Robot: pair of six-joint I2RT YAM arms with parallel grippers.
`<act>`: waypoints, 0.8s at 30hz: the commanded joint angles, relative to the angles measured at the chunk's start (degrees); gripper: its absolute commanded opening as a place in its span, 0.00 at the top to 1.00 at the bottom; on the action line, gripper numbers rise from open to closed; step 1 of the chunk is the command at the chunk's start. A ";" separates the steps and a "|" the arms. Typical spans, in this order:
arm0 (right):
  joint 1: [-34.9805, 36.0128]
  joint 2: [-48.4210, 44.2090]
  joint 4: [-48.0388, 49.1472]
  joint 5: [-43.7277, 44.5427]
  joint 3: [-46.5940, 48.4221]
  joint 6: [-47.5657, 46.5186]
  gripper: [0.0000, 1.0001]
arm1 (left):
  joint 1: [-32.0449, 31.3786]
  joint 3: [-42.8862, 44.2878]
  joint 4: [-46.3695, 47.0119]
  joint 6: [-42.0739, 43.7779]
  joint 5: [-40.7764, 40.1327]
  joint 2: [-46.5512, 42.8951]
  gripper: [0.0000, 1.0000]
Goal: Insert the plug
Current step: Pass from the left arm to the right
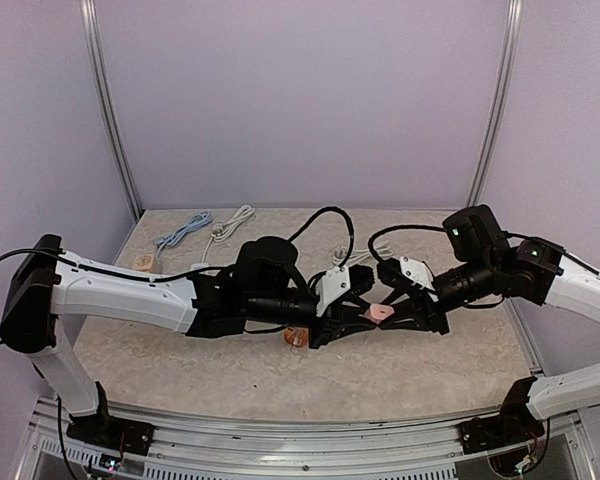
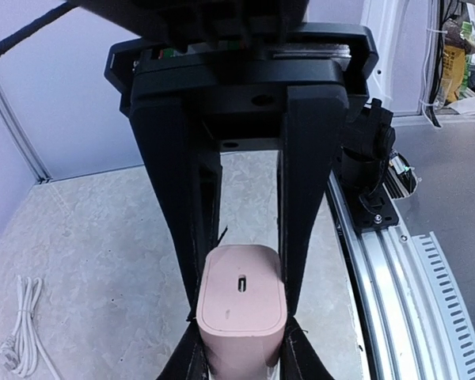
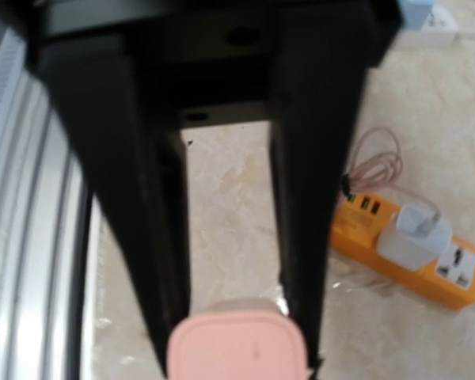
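Where the two arms meet above the middle of the beige, marble-patterned tabletop (image 1: 180, 365), a pink, round-cornered plastic charger block (image 1: 378, 313) sits between their black fingers, held clear of the surface. Seen from the left wrist, the left gripper (image 2: 241, 340) is clamped narrow on the block's two long sides, and the end face with a small slot is turned toward that camera. Seen from the right wrist, the right gripper (image 3: 236, 348) likewise has its fingers pressed against the pink block, which is blurred and cut off by the bottom edge. Both grippers grip one and the same block.

An orange plastic power strip (image 3: 412, 257) lies flat on the tabletop near the grippers, with a white adaptor (image 3: 412, 231) plugged into it and a thin pinkish cable (image 3: 378, 162) looped behind it. A pale blue cable bundle (image 1: 184, 230) and a white cable bundle (image 1: 230, 222) lie well apart from them at the back left.

Plain lilac wall panels (image 1: 300, 100) enclose the table, joined by grey metal uprights (image 1: 107, 110). A ribbed aluminium rail (image 1: 280, 440) runs along the near edge.
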 commanded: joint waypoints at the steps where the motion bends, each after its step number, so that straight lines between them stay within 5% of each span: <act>1: 0.61 0.05 0.24 -2.13 0.03 0.30 0.97 | -0.41 -0.04 1.89 -0.21 -0.14 -1.29 1.00; 4: 0.66 -0.63 0.17 -2.30 0.21 0.31 1.00 | -0.41 -0.61 2.48 -0.59 -0.71 -1.46 0.81; 10: 0.58 -2.66 0.09 -1.47 0.32 0.51 1.00 | -0.30 -5.83 8.01 -1.39 -5.12 -4.37 0.04; 17: 0.62 -4.08 0.65 5.13 0.92 2.26 1.00 | 0.00 -8.07 3.38 -3.16 -22.98 -9.55 0.01; 24: 0.67 -3.97 2.92 14.61 2.06 5.17 1.00 | -0.50 -5.66 -8.58 -11.23 -40.12 -5.19 0.01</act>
